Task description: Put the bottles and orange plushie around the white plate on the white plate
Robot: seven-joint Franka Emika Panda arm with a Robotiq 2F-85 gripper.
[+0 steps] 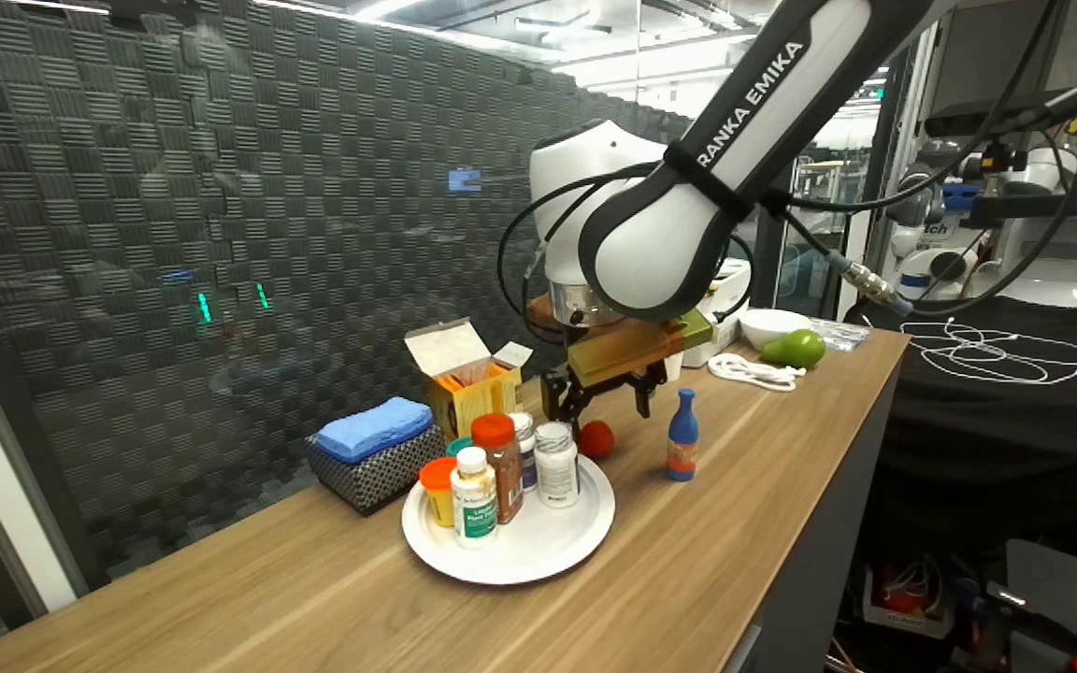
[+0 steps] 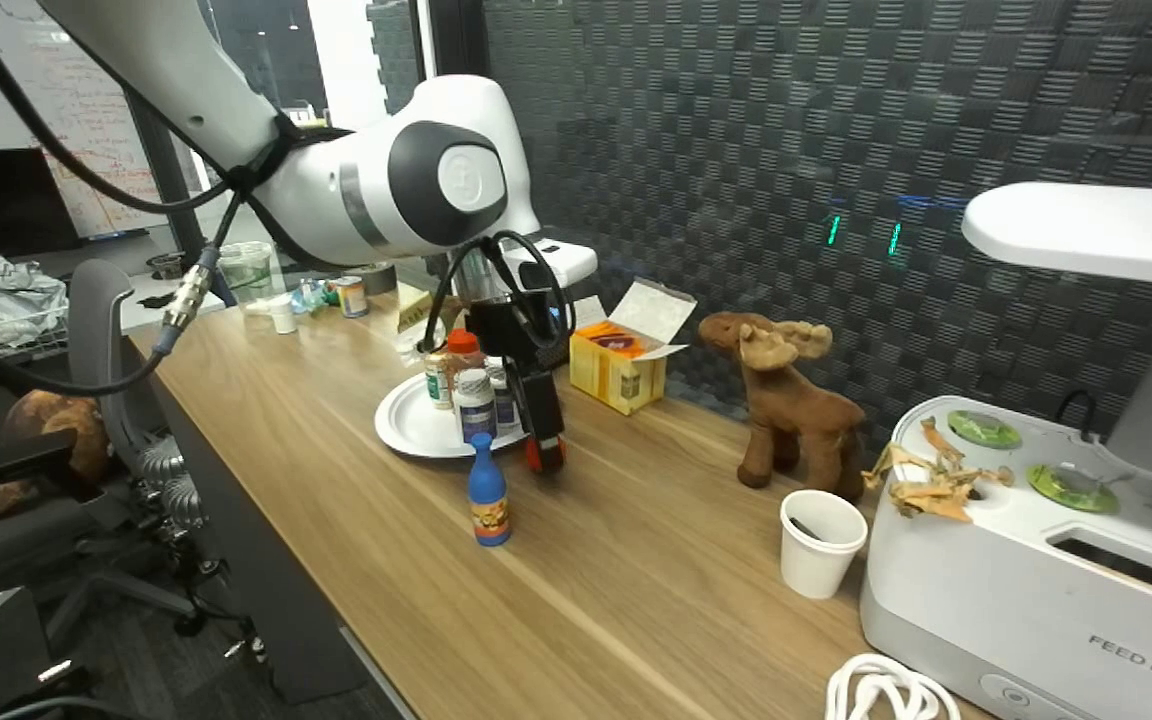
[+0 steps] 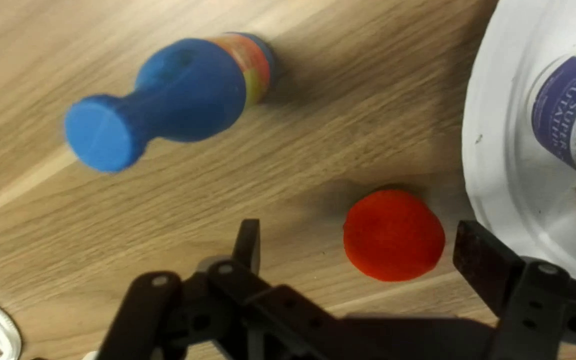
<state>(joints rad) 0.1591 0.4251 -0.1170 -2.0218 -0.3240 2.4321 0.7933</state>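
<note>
Bottle [image 3: 570,112] on plate [image 3: 483,155] reads "JOCKERS"; machine [image 2: 1016,610], "FEED ME!"

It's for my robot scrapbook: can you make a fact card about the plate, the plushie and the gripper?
Plate: white, round
On it: green-label bottle, two purple-label bottles, brown bottle, yellow tub
Plushie: on the table beside the plate, not touching it
Blue bottle: upright, off the plate
Gripper: open, jaws either side of the plushie, gap on both sides
Can't tell: if the teal thing is on the plate
</note>
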